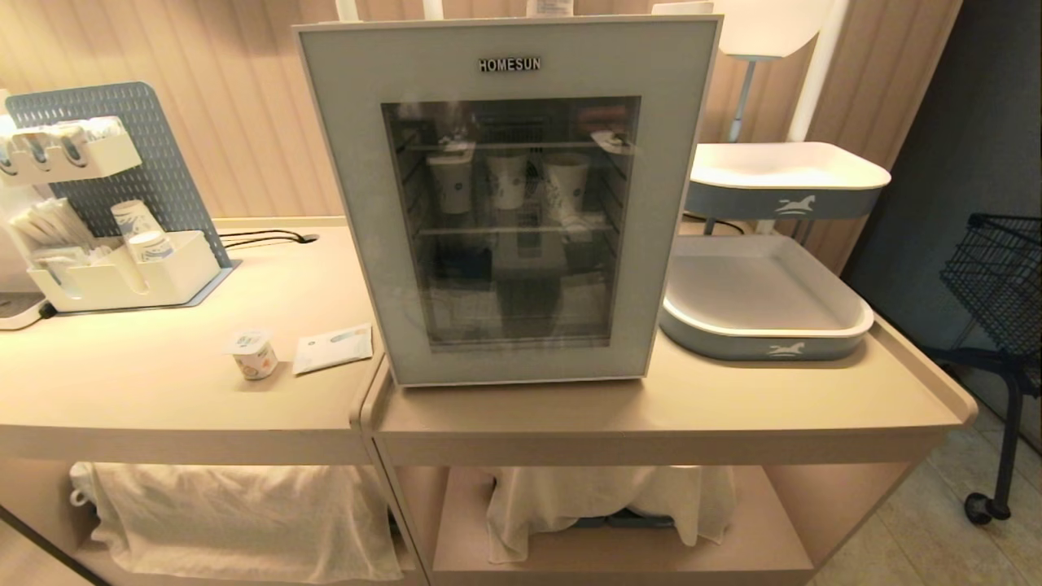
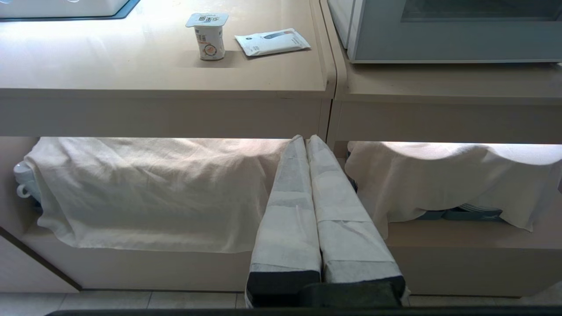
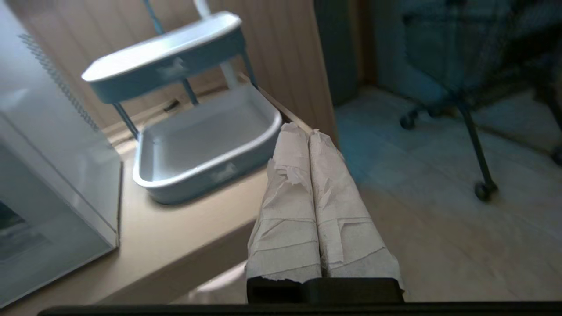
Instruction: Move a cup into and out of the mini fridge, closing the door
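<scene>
Door is sealed, cup at 9 o'clock of the fridge; both tools, right and left, are clenched empty, so unclench before approaching.

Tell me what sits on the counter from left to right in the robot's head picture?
Grey pegboard organizer with cups → small white yogurt cup → flat white packet → white glass-door mini fridge → grey two-tier tray stand.
</scene>
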